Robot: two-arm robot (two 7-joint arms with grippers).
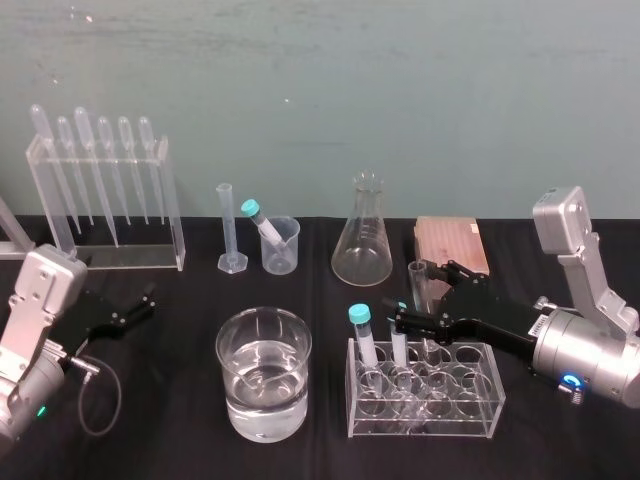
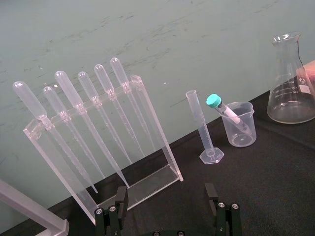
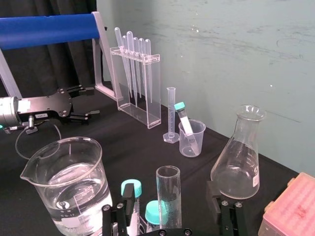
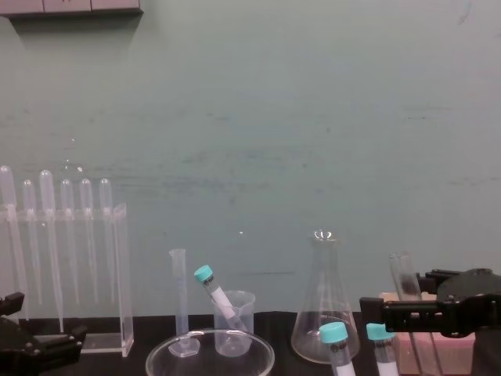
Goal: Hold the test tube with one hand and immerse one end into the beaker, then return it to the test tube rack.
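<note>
Right arm on the job here, low on the right of the head view. The right gripper [image 3: 171, 211] reaches in level toward the centre, jaws spread wide, nothing clamped. The test tube [image 1: 417, 283] sits in the gap between them, daylight on both sides from the wrist camera. That's the relation that counts: the tube's long axis runs upright, with a slight lean in the chest view, and the fingers lie flat across it, one on each side, so a plain squeeze looks like the next call.

The tube's foot seems to sit in the back row of the clear acrylic test tube rack [image 1: 492, 400], just to the right of two teal-capped tubes [image 1: 360, 330], though the gripper hides the hole itself. A salmon-pink block [image 1: 455, 240] lies behind.

The water-filled beaker [image 1: 228, 370] stands just left of the rack at lower centre; I'd judge that the dip, a short carry leftward. A small plastic beaker [image 1: 285, 250] sits farther up, holding a capped tube.

The left gripper [image 1: 140, 305] is parked at the left edge, fingers splayed, well apart from it all.
</note>
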